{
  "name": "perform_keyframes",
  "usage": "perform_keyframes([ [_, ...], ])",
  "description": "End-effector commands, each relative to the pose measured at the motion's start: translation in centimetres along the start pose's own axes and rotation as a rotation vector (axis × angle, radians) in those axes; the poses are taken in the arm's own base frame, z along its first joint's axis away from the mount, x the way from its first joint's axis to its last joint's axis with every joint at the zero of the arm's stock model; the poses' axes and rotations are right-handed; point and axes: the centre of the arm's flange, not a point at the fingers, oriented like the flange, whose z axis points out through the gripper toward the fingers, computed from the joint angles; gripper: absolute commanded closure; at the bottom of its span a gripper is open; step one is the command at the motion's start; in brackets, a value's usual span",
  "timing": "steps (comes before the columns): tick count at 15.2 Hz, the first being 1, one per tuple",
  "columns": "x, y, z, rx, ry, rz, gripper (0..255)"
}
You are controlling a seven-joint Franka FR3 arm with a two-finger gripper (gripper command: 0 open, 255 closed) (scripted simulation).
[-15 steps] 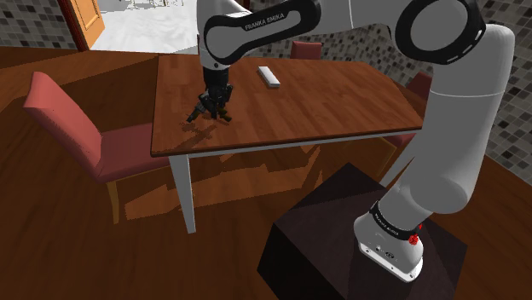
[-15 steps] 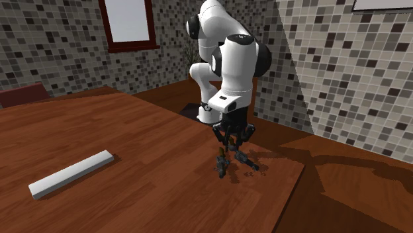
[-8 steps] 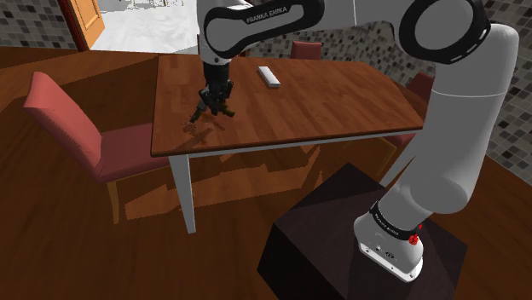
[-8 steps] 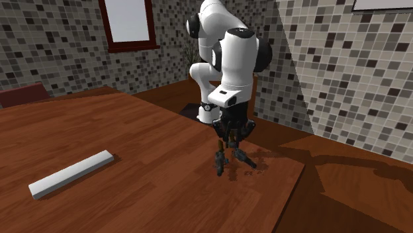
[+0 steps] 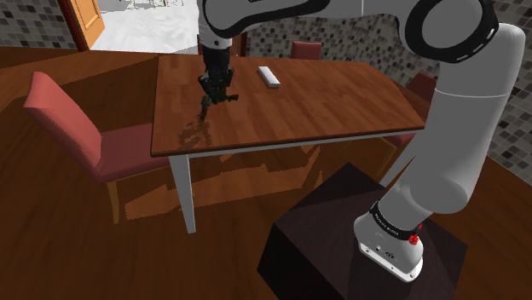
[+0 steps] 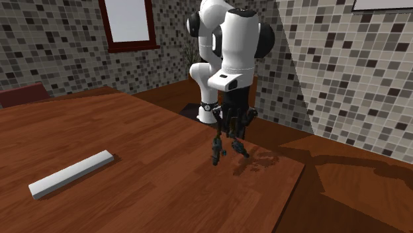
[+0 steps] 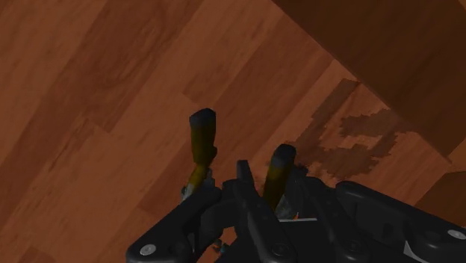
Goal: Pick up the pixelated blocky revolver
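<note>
Note: your end effector [image 6: 233, 134] is pinching the blocky revolver [image 6: 216, 151], which hangs above the tabletop [image 6: 132, 192] near its edge, apart from its own shadow. Grasp and lift look done; what remains, by my judgement, is a secure hold aloft.

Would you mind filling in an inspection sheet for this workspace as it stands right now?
Surface: brown wooden table; a blocky shadow lies on it near the edge, below the gripper.
Job's things: dark pixelated revolver hangs from the gripper, clear of the tabletop.
Clutter: flat white bar lying on the table, well apart from the revolver.
Grippers: black gripper pointing down, shut on the revolver.
Cables: nothing seen.
Surroundings: red chair beside the table, mosaic-tiled walls, orange door, dark stand on a wooden floor.
</note>
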Motion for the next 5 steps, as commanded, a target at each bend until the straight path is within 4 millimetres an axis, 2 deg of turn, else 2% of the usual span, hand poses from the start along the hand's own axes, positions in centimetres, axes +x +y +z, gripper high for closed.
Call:
perform_keyframes([
  [1,0.0,-0.1,-1.0,0.000,0.000,0.000,255],
  [3,-0.1,-0.1,-2.1,0.000,0.000,0.000,255],
  [5,-0.1,-0.1,-2.2,0.000,0.000,0.000,255],
])
